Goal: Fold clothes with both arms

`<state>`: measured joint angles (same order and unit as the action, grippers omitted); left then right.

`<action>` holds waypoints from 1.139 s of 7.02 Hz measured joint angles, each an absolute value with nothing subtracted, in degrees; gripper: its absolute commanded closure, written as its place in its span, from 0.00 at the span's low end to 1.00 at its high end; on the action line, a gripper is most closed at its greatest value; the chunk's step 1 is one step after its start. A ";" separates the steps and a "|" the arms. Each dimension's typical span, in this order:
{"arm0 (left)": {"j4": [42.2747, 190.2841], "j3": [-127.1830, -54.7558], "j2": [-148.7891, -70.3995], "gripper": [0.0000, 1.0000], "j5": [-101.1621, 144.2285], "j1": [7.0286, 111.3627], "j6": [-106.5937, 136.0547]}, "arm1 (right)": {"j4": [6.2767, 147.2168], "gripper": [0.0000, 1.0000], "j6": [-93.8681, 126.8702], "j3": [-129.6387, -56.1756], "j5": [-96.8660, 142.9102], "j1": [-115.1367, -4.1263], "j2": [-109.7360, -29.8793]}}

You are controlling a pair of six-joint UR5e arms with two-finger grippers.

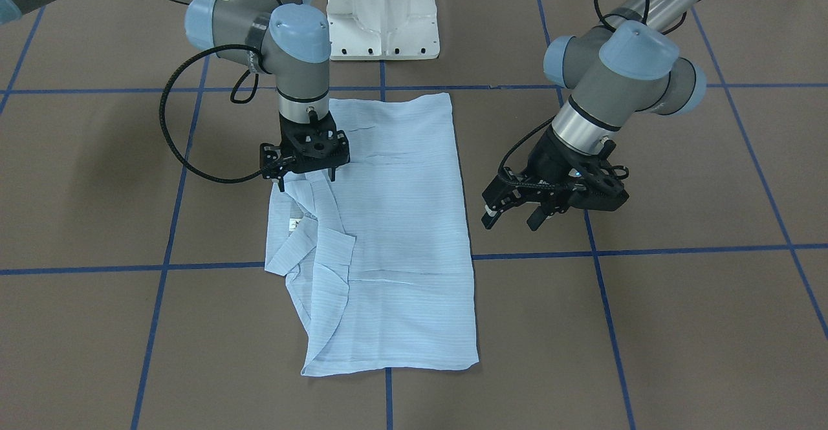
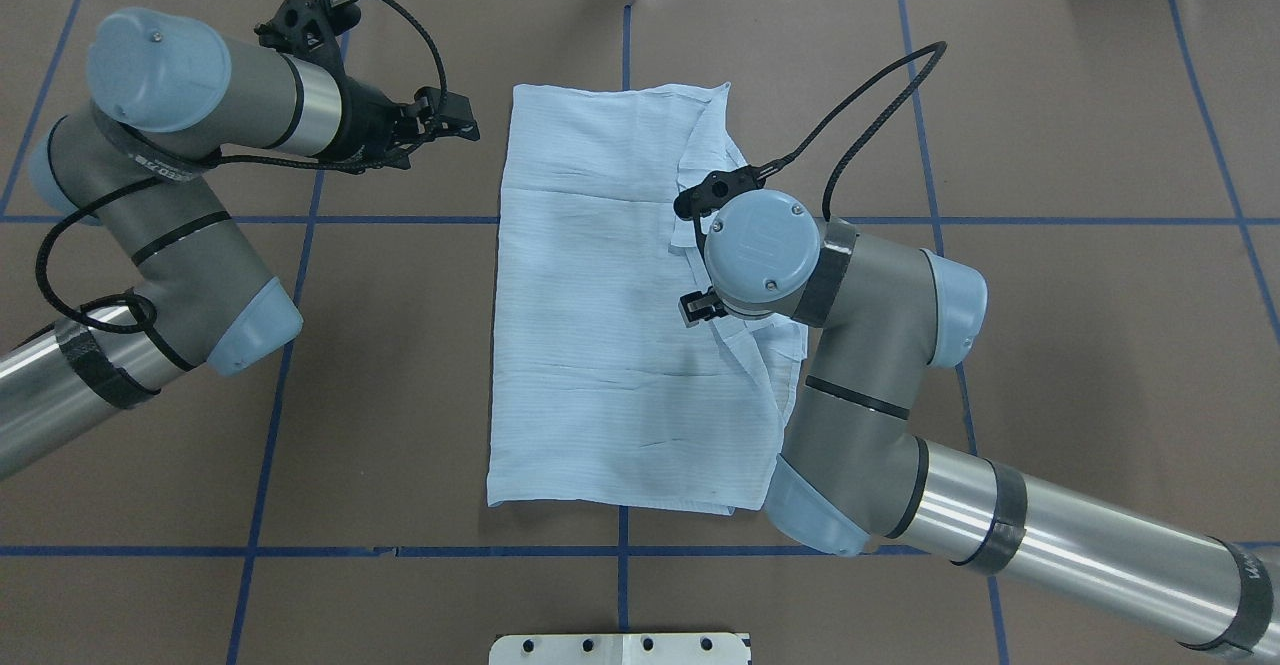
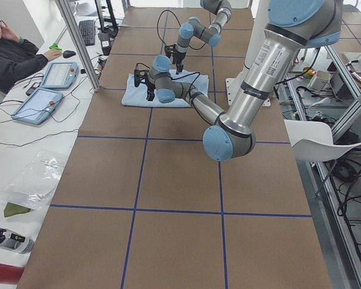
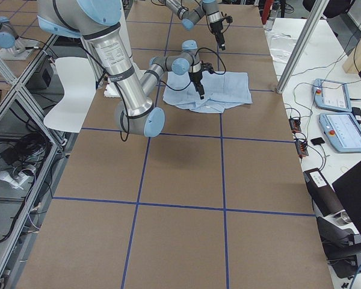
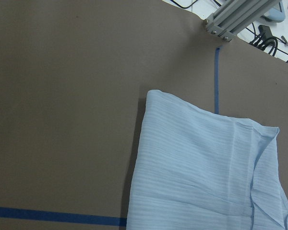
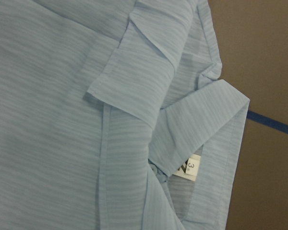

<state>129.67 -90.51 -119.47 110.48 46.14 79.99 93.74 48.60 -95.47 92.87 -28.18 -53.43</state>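
item: shirt [image 1: 401, 223], light blue, fine stripes. folded to a long rectangle, flat on the brown tabletop [image 1: 679, 326] at mid-scene, across a crossing of blue tape lines [image 1: 213, 266]. collar [image 6: 206, 129] and loose folded cloth bunched along its right edge. the left, near and far edges are straight. in the right wrist view, a white size label [image 6: 189, 167] and a small button [image 6: 158, 170] show beside the collar band.

item: right gripper [image 1: 307, 181], pointing straight down over the collar edge of the shirt. fingers [image 1: 282, 184] spread apart, no cloth seen between them. whether the tips touch the fabric cannot be told.

item: left gripper [image 1: 514, 220], tilted, over bare tabletop just left of the shirt and clear of it. fingers wide apart, holding nothing. its wrist view shows the shirt's far left corner.

item: white pedestal base [image 1: 381, 22], on the near side of the shirt, apart from it.
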 measured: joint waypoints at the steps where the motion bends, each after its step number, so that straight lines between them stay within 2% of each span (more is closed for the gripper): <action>1: 129.68 -90.52 -119.50 0.00 110.48 46.14 80.01 | 93.71 0.00 47.87 -94.20 92.83 -27.70 -52.95; 8: 129.84 -90.47 -119.53 0.00 110.48 46.14 80.07 | 93.74 0.00 45.89 -90.96 93.53 -26.68 -53.29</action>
